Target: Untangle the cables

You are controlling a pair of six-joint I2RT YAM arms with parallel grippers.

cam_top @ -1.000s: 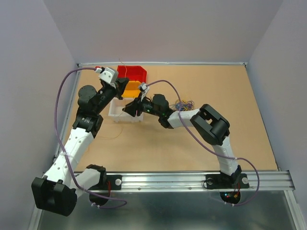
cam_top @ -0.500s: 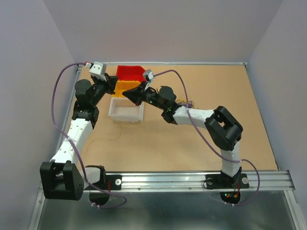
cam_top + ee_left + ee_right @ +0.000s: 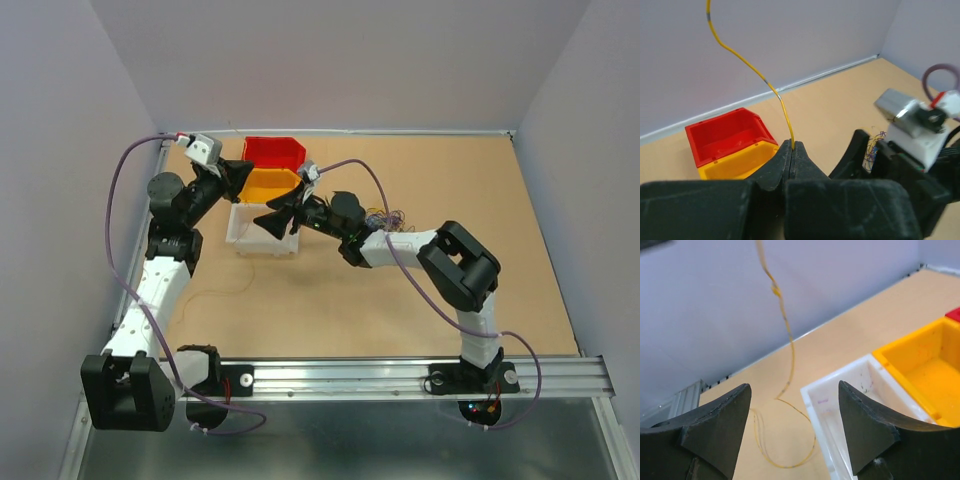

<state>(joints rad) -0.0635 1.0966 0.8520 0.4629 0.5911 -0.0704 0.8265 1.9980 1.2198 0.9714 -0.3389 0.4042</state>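
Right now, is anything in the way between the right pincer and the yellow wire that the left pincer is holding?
Nothing visible is. The right pincer stands open, and the yellow wire hangs in free air straight ahead of it, beside the white bin. The left pincer is shut on the wire.

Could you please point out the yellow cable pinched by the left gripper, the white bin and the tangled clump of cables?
yellow cable (image 3: pixel 790 134): left wrist view, its lowest visible stretch.
white bin (image 3: pixel 248 230): top external view, bare floor of its left half.
tangled clump of cables (image 3: pixel 385 214): top external view, its middle.
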